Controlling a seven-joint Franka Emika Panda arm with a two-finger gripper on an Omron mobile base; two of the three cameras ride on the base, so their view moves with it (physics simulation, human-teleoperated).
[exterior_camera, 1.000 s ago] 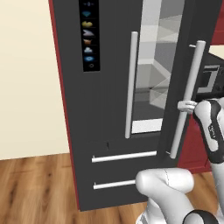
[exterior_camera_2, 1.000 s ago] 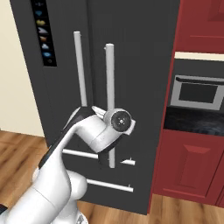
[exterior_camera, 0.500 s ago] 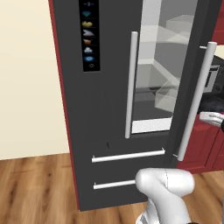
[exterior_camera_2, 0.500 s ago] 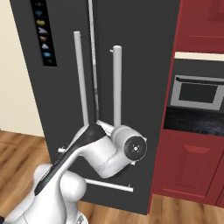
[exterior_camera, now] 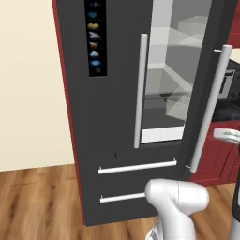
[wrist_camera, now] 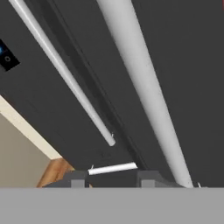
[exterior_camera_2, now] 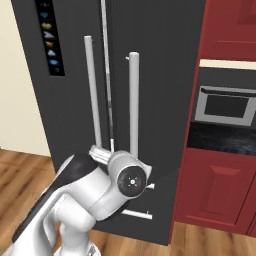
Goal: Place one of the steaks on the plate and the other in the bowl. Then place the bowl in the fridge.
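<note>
fridge point(exterior_camera: 122, 93): right door swung partly out, shelves visible behind
gripper point(wrist_camera: 109, 178): fingers apart, empty, near the right door's handle point(wrist_camera: 144, 87)

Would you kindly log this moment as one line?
stage: opening fridge | right door: ajar, shelves visible | jaws: apart, near right handle, not gripping | steaks, bowl: unseen

White, glossy, rounded arm point(exterior_camera_2: 95, 192) segments with a dark grey joint band; a dark circular end cap bears a small white centre.
</note>
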